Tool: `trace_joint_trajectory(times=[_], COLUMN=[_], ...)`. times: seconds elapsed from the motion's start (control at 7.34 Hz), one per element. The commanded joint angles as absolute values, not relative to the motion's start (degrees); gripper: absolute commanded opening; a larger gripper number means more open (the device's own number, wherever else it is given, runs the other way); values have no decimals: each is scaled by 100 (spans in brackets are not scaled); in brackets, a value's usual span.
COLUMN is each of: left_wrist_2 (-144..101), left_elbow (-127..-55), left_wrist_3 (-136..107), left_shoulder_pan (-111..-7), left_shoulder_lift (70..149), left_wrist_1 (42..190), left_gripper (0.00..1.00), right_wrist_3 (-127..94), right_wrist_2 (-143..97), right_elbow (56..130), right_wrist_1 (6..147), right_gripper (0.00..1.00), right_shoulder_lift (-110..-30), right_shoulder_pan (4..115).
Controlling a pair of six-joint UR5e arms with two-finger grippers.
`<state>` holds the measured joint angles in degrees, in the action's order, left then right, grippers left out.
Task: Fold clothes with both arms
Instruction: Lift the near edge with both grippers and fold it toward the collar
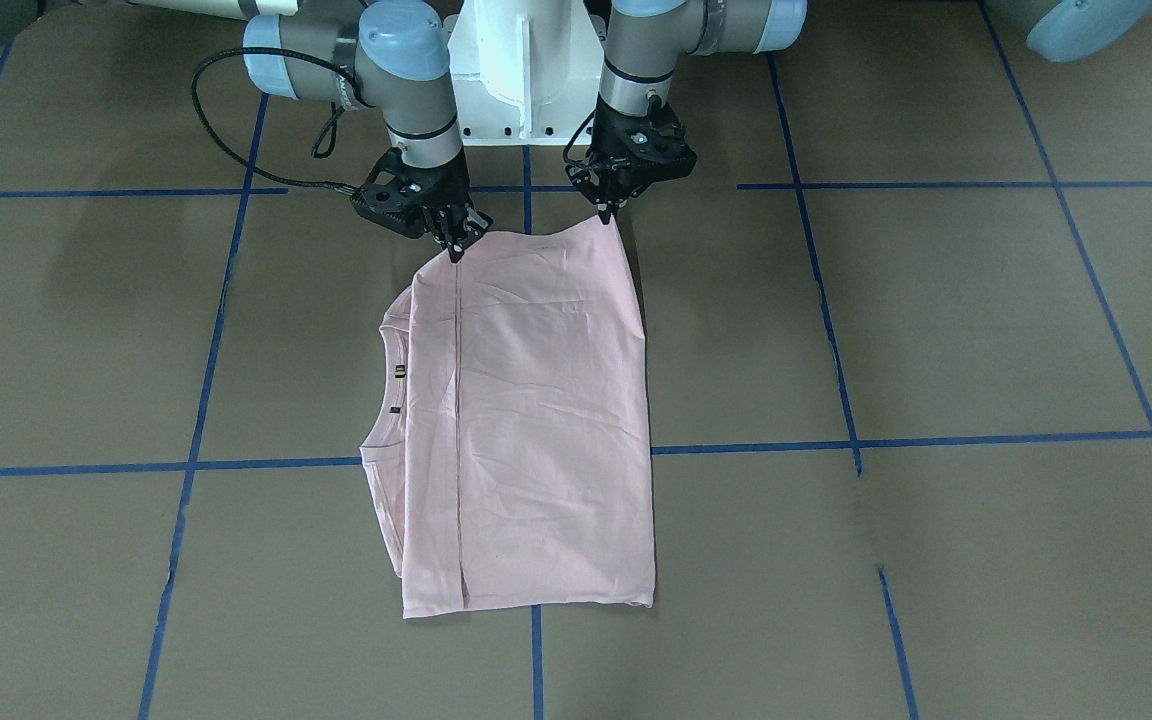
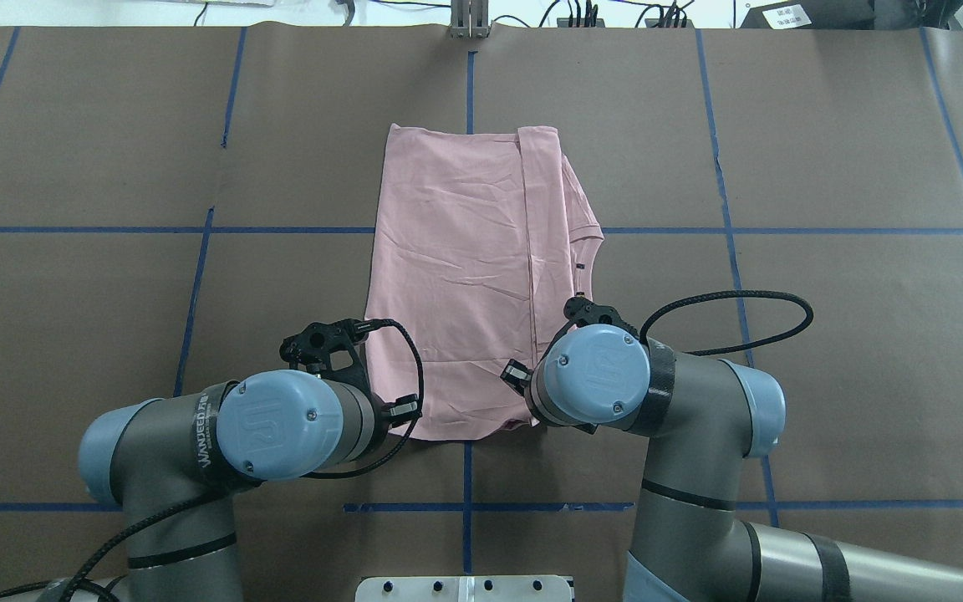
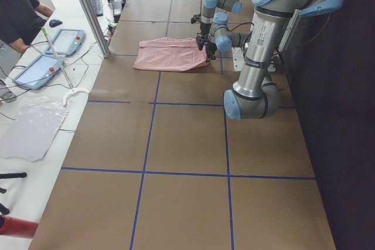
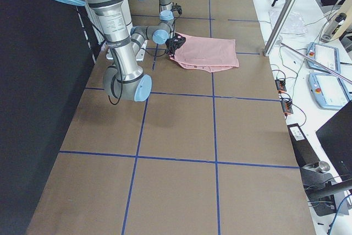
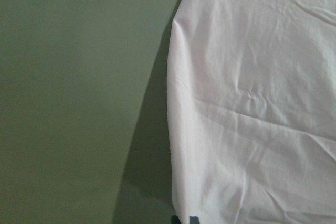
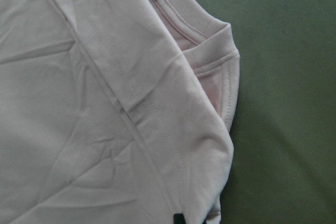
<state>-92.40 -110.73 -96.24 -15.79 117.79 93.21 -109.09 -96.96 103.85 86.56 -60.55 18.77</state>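
One T-shirt (image 1: 536, 420): pale pink, folded to a long panel, lying mid-desk; collar (image 1: 388, 385) shows at the robot's right edge.
Left gripper (image 1: 608, 212): jaws clamped on one near corner, cloth drawn up to them.
Right gripper (image 1: 456, 245): jaws clamped on the other near corner, likewise raised.
Reason for hold: judged ready to carry the near edge over toward the far hem.
Edges: far hem flat on the desk (image 1: 936, 330); long sides roughly straight.
Room: desk runs well beyond the far hem and both sides; white base (image 1: 521, 70) close behind the grippers.

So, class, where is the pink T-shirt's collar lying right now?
In the overhead view the collar peeks out along the right edge of the folded T-shirt, just beyond the right gripper pinching the near corner.
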Motion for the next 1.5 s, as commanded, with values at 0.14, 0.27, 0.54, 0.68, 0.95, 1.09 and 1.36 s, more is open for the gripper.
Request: trace_joint_trajectory(times=[0.14,0.27,0.54,0.68,0.95,1.09,1.36], left_wrist_2=[-9246,-9246,-9586,-9667,-9694,-9668,-9659], left_elbow=[-11547,-11645,-12038,-12311,-12305,-12244,-12007], left_wrist_3=[-9624,-9624,-9650,-9676,-9668,-9624,-9441], left_shoulder_pan=[-1495,-1459,-1205,-1091,-1020,-1020,-1799], left_shoulder_lift=[11559,11471,11479,11479,11487,11531,11566], left_wrist_1=[9246,9237,8712,8536,8490,8516,8708], left_gripper=[0,0,0,0,0,0,0], right_wrist_3=[-10898,-10898,-10907,-10916,-10899,-10855,-10741], right_wrist_2=[-9756,-9773,-9747,-9747,-9756,-9678,-9686], right_elbow=[10678,10809,11309,11459,11409,11286,11171], right_wrist_1=[8648,8648,8648,8657,8648,8631,8631], right_gripper=[0,0,0,0,0,0,0], right_shoulder_lift=[-6161,-6222,-6423,-6460,-6460,-6469,-6434], right_shoulder_pan=[1863,1837,1540,1434,1406,1432,1818])
